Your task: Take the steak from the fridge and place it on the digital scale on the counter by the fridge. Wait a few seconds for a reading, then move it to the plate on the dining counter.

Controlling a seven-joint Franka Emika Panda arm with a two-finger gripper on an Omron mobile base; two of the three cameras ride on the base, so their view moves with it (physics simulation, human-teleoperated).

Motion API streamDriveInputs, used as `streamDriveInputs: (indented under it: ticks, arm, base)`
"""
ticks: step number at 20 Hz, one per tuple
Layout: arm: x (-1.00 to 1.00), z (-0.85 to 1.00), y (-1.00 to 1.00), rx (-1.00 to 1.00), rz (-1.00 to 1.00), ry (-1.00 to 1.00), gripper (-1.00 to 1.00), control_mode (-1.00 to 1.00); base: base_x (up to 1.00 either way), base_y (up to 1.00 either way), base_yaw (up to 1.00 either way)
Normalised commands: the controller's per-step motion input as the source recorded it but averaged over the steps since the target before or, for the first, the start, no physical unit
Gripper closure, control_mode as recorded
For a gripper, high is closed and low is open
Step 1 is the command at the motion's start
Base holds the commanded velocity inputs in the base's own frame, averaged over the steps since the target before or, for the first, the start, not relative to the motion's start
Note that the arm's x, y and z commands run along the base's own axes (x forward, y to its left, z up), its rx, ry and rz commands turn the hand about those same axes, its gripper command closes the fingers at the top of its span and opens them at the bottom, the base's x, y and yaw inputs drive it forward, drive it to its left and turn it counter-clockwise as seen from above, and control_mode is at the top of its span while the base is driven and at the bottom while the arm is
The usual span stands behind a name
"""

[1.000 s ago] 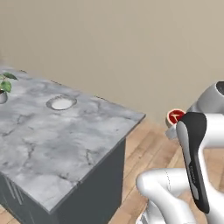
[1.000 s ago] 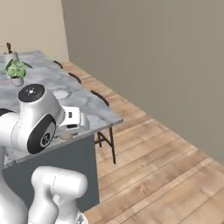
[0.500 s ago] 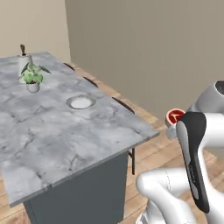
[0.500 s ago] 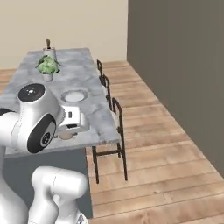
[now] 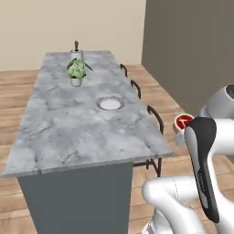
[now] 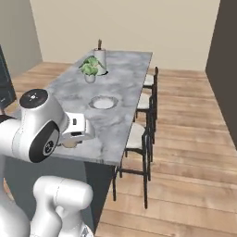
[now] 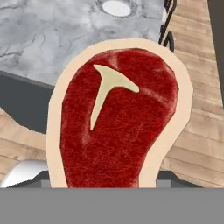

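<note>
While the hand (image 7: 114,186) grasps the steak (image 7: 118,118) and carries it in the air beside the near corner of the desk (image 5: 68,132), the plate (image 5: 110,103) lies on the marble top, well apart from the meat. A small potted plant (image 5: 76,71) stands farther along the desk, and stools (image 6: 139,136) line its side.
</note>
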Motion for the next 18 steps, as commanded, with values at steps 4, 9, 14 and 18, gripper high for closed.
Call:
streamDriveInputs:
  ticks: [4, 9, 14, 18]
  arm:
    - [0.0, 0.0, 0.0, 0.0, 0.0, 0.0, 1.0, 1.0]
    - [0.0, 0.0, 0.0, 0.0, 0.0, 0.0, 1.0, 1.0]
    - [0.0, 0.0, 0.0, 0.0, 0.0, 0.0, 1.0, 1.0]
    - [0.0, 0.0, 0.0, 0.0, 0.0, 0.0, 1.0, 1.0]
  base:
    - [0.04, -0.91, 0.58]
    - [0.06, -1.0, 0.53]
    - [0.04, -1.0, 0.46]
    - [0.41, -0.97, 0.45]
